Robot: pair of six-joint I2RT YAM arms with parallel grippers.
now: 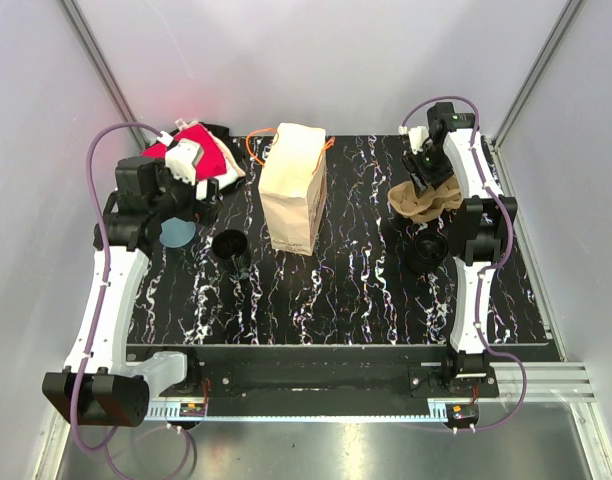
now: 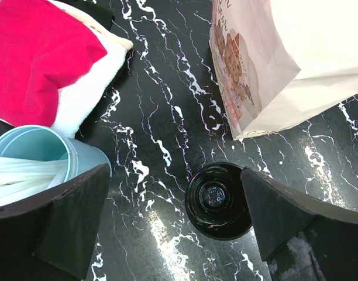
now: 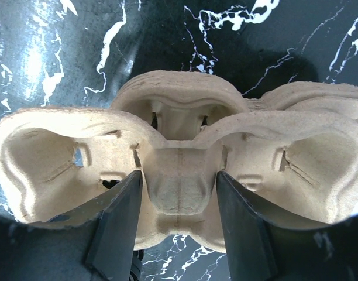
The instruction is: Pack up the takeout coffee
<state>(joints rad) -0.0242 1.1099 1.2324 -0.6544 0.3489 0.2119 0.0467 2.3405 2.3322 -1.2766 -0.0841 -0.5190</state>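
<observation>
- The pulp cup carrier (image 3: 179, 146) lies on the right side of the black marbled table (image 1: 366, 290), towards the far edge and right in front of the right arm.
- The right gripper (image 3: 179, 219) is down over the carrier. Its two dark fingers (image 3: 117, 228) straddle the raised middle ridge between two cup wells and are closing in from either side, but the jaws are not yet closed on the carrier.
- The wells that show in the right wrist view hold no cups.
- A black cup (image 2: 218, 200) stands upright and open-mouthed on the table left of centre, just beside the near left corner of the paper bag (image 1: 294, 190).
- The bag sits at mid-table towards the far edge, pale brown. The left wrist view shows a cartoon bear print (image 2: 231, 64) on its side.
- A second black cup (image 1: 426, 252) sits on the table just nearer than the carrier, close against the right arm.
- The left gripper (image 2: 176, 175) hangs above the table with its jaws spread wide and nothing between them. The black cup shows below, near the right finger.
- A light-blue cup (image 2: 44, 152) stands by the left finger, with white strips inside that are too unclear to name.
- A red and white cloth (image 2: 44, 58) lies beyond the light-blue cup at the far left of the table.
- An orange cable (image 1: 258, 145) curls behind the bag at the far edge.
</observation>
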